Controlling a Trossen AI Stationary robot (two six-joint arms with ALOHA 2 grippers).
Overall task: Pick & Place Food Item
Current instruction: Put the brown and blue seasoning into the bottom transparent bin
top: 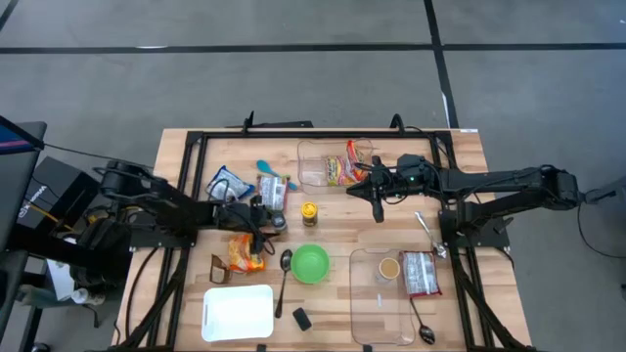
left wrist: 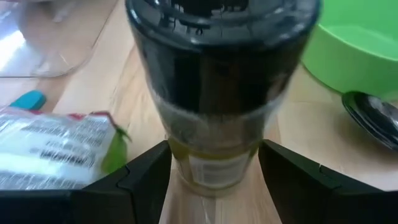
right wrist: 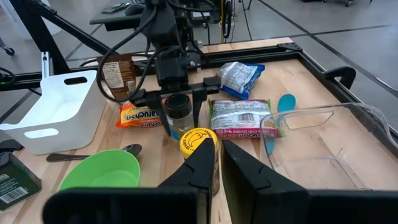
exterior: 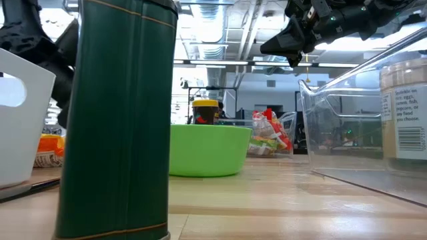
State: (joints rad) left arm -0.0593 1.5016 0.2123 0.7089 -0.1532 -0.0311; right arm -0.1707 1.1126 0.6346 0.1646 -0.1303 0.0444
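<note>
Your left gripper (right wrist: 176,96) stood open astride the dark-capped jar (left wrist: 214,93), which sat upright on the table (top: 460,235) between the snack bags, pads (left wrist: 146,180) just clear of the glass. Close off-centre and you risked tipping it into the orange packet (right wrist: 140,114) or onto the green bowl (top: 310,263). Your right gripper (top: 378,200) hung shut above the table near the far clear tray (top: 313,166). Room was tight: the packet on one side, a green-and-red pouch (right wrist: 239,116) on the other, and the yellow-lidded jar (top: 309,212) nearby; lifting straight up looked safest.
</note>
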